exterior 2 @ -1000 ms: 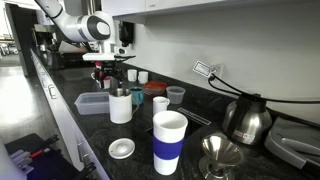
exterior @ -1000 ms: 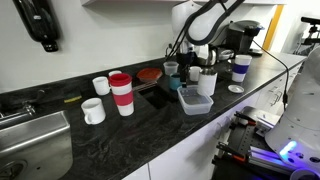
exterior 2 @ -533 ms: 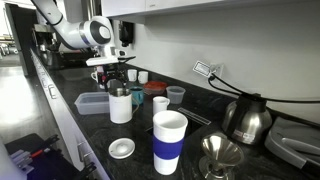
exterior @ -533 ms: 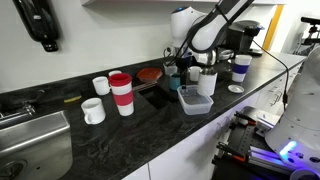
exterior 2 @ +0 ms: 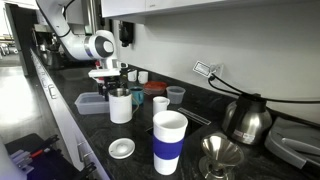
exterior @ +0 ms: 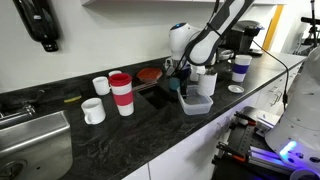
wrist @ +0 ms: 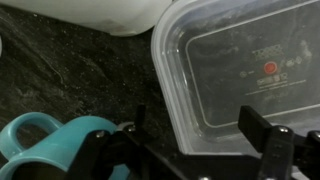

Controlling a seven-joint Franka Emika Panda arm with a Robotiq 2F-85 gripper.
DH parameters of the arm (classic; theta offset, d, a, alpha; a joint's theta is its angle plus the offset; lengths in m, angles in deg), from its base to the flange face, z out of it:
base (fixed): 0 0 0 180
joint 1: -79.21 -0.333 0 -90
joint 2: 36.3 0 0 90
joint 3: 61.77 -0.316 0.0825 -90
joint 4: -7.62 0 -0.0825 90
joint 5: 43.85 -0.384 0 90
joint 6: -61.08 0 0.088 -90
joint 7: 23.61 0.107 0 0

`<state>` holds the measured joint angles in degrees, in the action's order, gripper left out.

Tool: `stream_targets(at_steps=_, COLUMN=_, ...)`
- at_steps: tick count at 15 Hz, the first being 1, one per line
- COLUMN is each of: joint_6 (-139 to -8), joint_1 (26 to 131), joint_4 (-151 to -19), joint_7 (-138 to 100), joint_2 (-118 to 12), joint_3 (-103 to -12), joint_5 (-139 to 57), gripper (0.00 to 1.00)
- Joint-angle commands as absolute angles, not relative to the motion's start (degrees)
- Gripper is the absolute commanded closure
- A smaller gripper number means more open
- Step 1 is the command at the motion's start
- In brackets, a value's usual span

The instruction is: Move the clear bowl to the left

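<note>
The clear bowl (wrist: pixel 240 60) is a shallow translucent rectangular tub on the dark counter. It shows in both exterior views (exterior: pixel 196 101) (exterior 2: pixel 91 102). My gripper (wrist: pixel 200 140) is open just above it. One finger (wrist: pixel 137 122) is outside the tub's rim and the other finger (wrist: pixel 266 132) is over the tub's inside, so the rim's corner lies between them. I cannot tell if they touch it. The gripper also shows in both exterior views (exterior: pixel 185 88) (exterior 2: pixel 108 84), low over the tub's end.
A teal mug (wrist: pixel 50 140) sits close beside the gripper. A white cup (exterior: pixel 207 83) stands right behind the tub. A red-and-white tumbler (exterior: pixel 121 93), white mugs (exterior: pixel 93 110) and a sink (exterior: pixel 30 140) lie further along the counter. A blue-and-white tumbler (exterior 2: pixel 169 140) stands nearby.
The gripper has come down and shifted along the counter to sit over the tub's end. The tub and cups have not moved.
</note>
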<state>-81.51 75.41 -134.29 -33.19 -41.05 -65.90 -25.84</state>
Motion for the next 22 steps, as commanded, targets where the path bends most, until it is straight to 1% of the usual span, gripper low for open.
stream_targets(at_steps=1, joint_6=-83.2, joint_1=75.47, joint_4=-133.88, joint_7=-33.07, joint_2=-41.26, joint_3=-65.4, joint_5=-25.35, gripper=0.37)
stream_targets(at_steps=3, joint_6=-83.24, joint_1=75.47, joint_4=-134.54, joint_7=-32.99, joint_2=-40.39, joint_3=-65.38, joint_5=-26.0, gripper=0.53)
stream_targets(at_steps=9, joint_6=-82.27, joint_1=74.63, joint_4=-136.21, joint_7=-32.48, joint_2=-38.83, joint_3=-66.07, joint_5=-24.97, gripper=0.95)
stream_targets(at_steps=10, joint_6=-81.98, joint_1=74.35, joint_4=-136.55, joint_7=-32.46, joint_2=-38.41, joint_3=-66.32, joint_5=-25.01, gripper=0.99)
stream_targets(at_steps=12, joint_6=-81.62, joint_1=73.79, joint_4=-137.1, joint_7=-32.39, joint_2=-37.25, joint_3=-66.81, joint_5=-25.6, gripper=0.96)
stream_targets(at_steps=16, joint_6=-80.6, joint_1=72.54, joint_4=-136.69, joint_7=-31.36, joint_2=-33.95, joint_3=-68.23, joint_5=-25.81, gripper=0.98)
stream_targets(at_steps=17, joint_6=-79.83, joint_1=72.14, joint_4=-136.3, joint_7=-31.25, joint_2=-33.3, joint_3=-68.66, joint_5=-26.34, gripper=1.0)
stream_targets(at_steps=22, joint_6=-77.4, joint_1=69.51, joint_4=-134.5, joint_7=-30.49, joint_2=-33.64, joint_3=-71.04, joint_5=-32.22, gripper=0.99)
